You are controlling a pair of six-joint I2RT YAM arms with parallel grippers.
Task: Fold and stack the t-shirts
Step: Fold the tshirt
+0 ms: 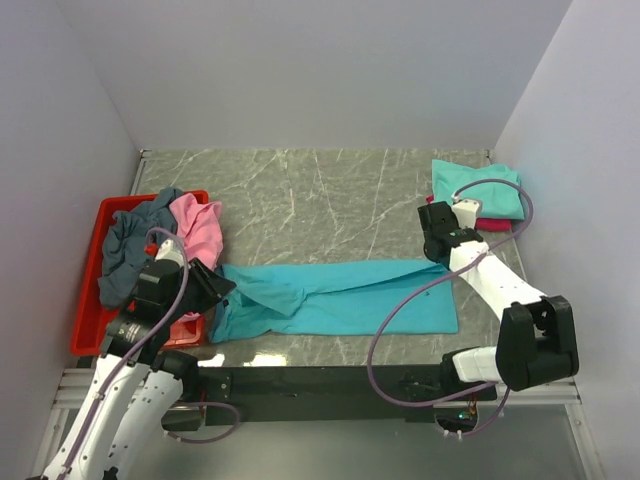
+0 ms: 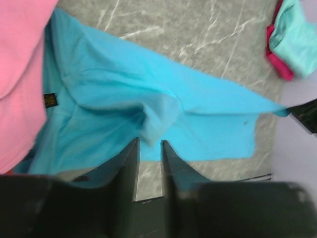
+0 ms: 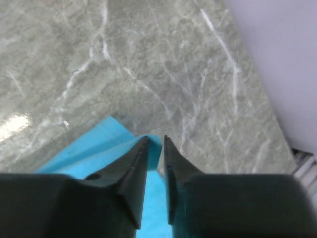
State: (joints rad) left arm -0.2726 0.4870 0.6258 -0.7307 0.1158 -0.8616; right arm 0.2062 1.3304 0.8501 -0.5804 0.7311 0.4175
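Marble tabletop (image 1: 330, 200), veined grey, turquoise t-shirt (image 1: 340, 300), pale walls (image 1: 300, 70)

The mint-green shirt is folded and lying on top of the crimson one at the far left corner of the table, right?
Only the side is wrong. The top external view shows the mint-green shirt folded and lying on top of the crimson one at the far right corner of the table.

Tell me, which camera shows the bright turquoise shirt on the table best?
The top external view: the turquoise shirt appears almost whole there, stretched lengthwise across the marble table. The left wrist view shows most of it close up, partly hidden by a pink cloth. The right wrist view catches only one corner.
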